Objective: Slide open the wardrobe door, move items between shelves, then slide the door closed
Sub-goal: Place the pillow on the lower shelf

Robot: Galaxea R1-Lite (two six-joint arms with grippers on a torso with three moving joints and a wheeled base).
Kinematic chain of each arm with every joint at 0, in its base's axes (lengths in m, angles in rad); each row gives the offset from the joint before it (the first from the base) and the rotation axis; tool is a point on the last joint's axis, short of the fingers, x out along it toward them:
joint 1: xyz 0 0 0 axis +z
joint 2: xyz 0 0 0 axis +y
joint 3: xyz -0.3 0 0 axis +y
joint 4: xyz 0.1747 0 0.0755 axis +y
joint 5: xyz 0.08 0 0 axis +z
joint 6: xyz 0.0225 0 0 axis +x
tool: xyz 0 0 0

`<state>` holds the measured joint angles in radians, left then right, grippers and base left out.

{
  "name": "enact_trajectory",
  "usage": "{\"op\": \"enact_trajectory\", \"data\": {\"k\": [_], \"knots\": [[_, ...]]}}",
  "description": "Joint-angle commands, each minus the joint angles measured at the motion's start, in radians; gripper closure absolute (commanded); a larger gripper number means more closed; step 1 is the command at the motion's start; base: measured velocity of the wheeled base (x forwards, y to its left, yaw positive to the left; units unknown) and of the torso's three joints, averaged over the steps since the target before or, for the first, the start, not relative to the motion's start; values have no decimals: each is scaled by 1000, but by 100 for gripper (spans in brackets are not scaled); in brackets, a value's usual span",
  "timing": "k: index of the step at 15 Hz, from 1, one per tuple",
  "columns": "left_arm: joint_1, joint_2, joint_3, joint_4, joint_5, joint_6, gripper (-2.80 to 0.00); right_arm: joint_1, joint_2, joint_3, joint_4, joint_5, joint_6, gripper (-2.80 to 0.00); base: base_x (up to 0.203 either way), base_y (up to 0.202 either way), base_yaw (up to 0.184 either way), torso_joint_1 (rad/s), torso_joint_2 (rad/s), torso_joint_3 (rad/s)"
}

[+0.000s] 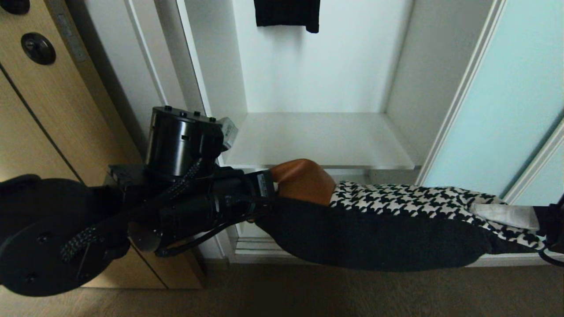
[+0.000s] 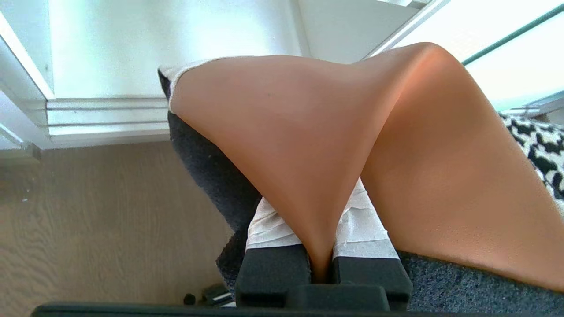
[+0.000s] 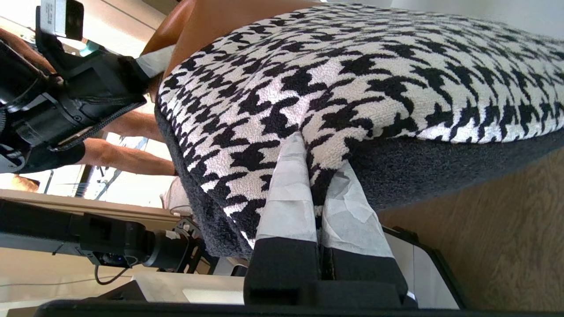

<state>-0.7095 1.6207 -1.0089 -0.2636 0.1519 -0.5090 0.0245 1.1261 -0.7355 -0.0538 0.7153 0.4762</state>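
2 hands share the cushion (image 1: 374, 220): left hand (image 2: 324, 246) pinches its tan end, right hand (image 3: 315, 207) its houndstooth end, probably keeping it level before the white shelf (image 1: 317, 141) beyond them.

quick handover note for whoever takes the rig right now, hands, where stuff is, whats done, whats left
Left hand: shut on the cushion's tan end.
Right hand: shut on its houndstooth end.
Cushion: held level between both hands, in front of the open wardrobe, below the front edge of the white shelf, which is bare.
Door: slid open, on the right.
Done: door open, cushion picked up.
Left: set the cushion on a shelf, release both hands, slide the door shut.
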Motion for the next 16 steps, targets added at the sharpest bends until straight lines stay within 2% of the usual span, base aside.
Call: {"op": "enact_trajectory", "data": {"k": [1, 9, 16], "knots": [[-3, -18, 14, -1, -2, 1, 0, 2, -4, 4, 2, 4, 2, 0, 0, 0, 0, 0, 0, 0], [-13, -32, 53, 0, -3, -1, 0, 2, 30, -3, 5, 4, 4, 0, 0, 0, 0, 0, 0, -8], [-13, 2, 58, -5, -2, -8, 0, 2, 84, -13, -5, 4, 2, 0, 0, 0, 0, 5, 2, -176]]}}
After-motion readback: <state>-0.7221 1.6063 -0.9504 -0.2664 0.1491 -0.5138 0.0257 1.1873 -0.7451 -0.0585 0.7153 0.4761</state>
